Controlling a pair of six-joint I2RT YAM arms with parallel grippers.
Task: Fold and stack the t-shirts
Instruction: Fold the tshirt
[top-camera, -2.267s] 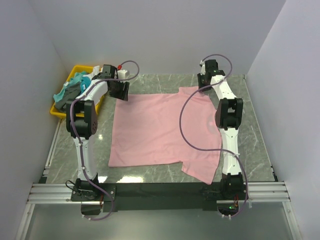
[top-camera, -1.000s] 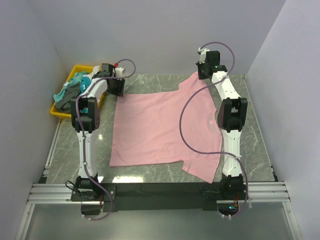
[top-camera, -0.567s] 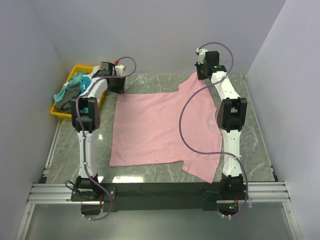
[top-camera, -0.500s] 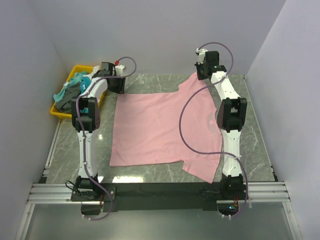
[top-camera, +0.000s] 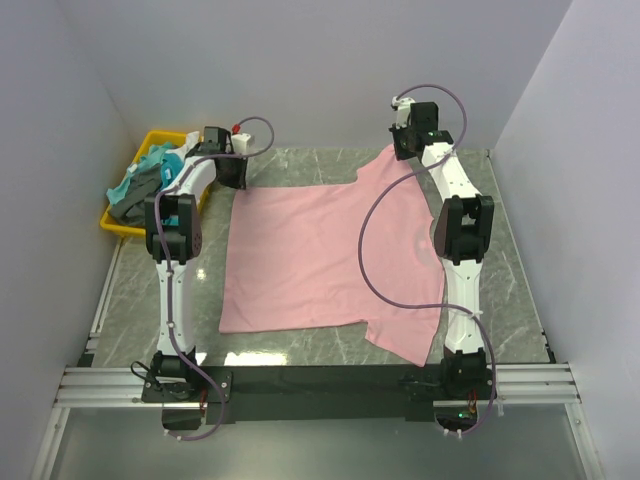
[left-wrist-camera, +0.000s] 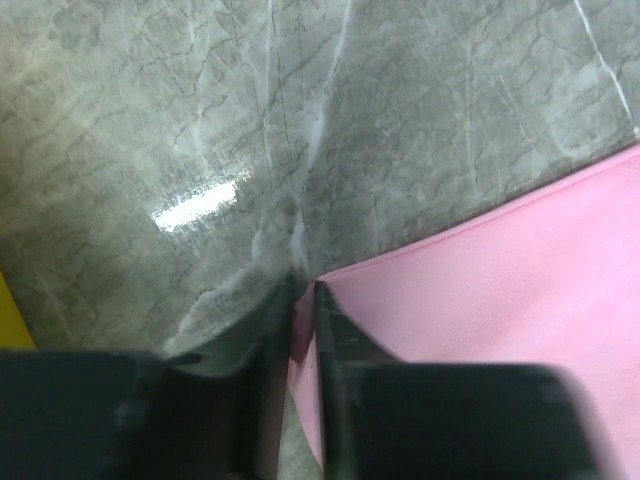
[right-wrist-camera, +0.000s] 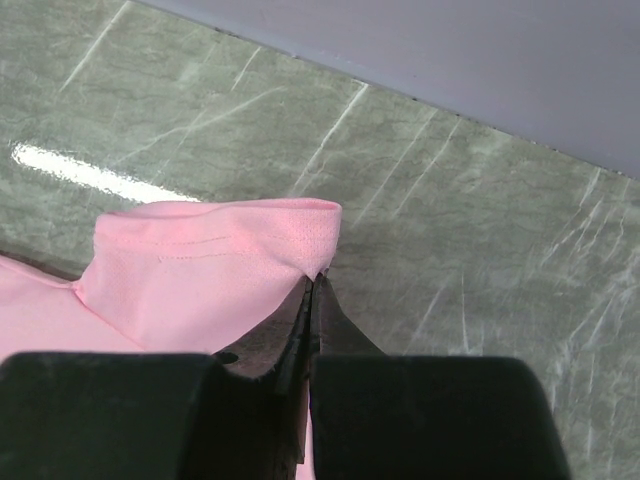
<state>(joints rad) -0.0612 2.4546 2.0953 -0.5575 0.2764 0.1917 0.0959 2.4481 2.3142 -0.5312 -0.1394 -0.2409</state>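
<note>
A pink t-shirt lies spread flat on the grey marble table. My left gripper is at the shirt's far left corner, shut on the pink hem corner; the fabric runs between its jaws. My right gripper is at the far right, shut on the sleeve edge and holds it lifted a little above the table. The near sleeve hangs toward the table's front edge.
A yellow bin with several crumpled shirts stands at the far left, beside my left arm. Grey walls close in the back and both sides. A metal rail runs along the front.
Both grippers have moved toward the back of the table, the right one lifting the sleeve. In the last half second my left gripper has closed on the shirt's corner.
</note>
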